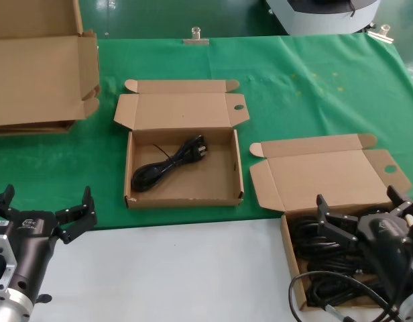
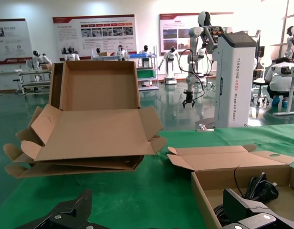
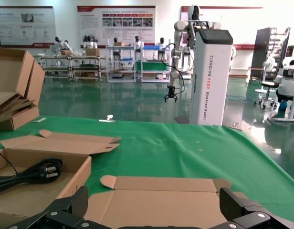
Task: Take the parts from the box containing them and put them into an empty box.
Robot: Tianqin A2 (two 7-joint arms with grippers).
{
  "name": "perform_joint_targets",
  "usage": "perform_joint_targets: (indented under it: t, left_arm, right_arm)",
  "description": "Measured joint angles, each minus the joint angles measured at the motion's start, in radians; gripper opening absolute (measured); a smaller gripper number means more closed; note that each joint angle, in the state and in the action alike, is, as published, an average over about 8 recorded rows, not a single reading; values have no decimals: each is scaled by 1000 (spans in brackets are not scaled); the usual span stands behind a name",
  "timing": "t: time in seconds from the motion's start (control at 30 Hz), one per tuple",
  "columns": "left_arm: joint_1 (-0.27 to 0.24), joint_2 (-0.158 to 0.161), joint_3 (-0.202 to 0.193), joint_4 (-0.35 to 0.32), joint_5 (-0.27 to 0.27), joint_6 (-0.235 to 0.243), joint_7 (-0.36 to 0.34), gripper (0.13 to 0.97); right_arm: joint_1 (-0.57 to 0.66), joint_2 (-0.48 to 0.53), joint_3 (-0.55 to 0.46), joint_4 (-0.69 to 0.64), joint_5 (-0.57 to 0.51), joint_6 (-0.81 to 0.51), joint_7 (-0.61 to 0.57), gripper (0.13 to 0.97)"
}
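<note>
Both mailer boxes lie with lids folded flat back so you can drop straight in: the full box (image 1: 290, 265), at the desk's (image 1: 193, 268) near right edge, holds the heap of cords (image 1: 320, 245), while the receiving box (image 1: 183, 178) in the middle already has one cord (image 1: 169, 164). Your right pincer (image 1: 364, 211) hangs spread wide and empty over the heap, pointing mostly forward. The left pincer (image 1: 42, 208) waits open and empty at near left.

2 mailer boxes on the green cloth (image 1: 307, 74): centre box (image 1: 184, 196) has 1 power cord (image 1: 167, 164); the box right of it (image 1: 290, 245) has several cords (image 1: 320, 241), count unclear. Stacked open boxes left of centre box, count unclear
</note>
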Motion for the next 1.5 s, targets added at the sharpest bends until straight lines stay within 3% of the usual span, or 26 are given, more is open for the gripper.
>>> perform_joint_targets:
  t: [1.5]
  left_arm:
    - [0,0,0,0,0,0,0,966]
  right_arm:
    - [0,0,0,0,0,0,0,966]
